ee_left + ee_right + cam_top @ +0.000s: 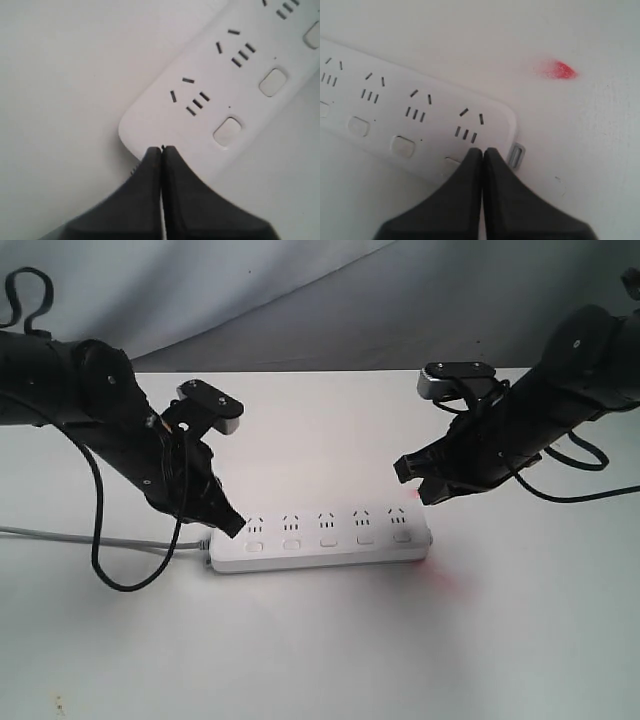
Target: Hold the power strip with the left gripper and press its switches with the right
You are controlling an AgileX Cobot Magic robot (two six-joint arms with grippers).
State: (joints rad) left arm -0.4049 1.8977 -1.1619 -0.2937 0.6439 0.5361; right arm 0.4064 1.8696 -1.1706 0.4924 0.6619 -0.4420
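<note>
OK, power strip (320,538) lies flat mid-table (320,660), grey cord (60,535) trailing off its left end. Your left gripper (228,522) sits at that cord end, jaws pinched together w/ nothing between. So I'd call it a pin-down w/ the closed tip, not a clamp, which makes sense: the bar's wide & flat, little to grab. Actual contact? Looks like touching, can't say for sure.

Right gripper (420,482) hangs over the opposite end, jaws together too, making one blunt black wedge, a good shape for poking. Its wrist cam shows the tip lined up over the last of the switches (327,540), but the ext view shows it apart from the strip.

Strip's smooth white plastic w/ rounded corners. The buttons are small soft-cornered rectangles, one under each outlet. Red patch (560,70) glows on the matte white top just beside that end.
</note>
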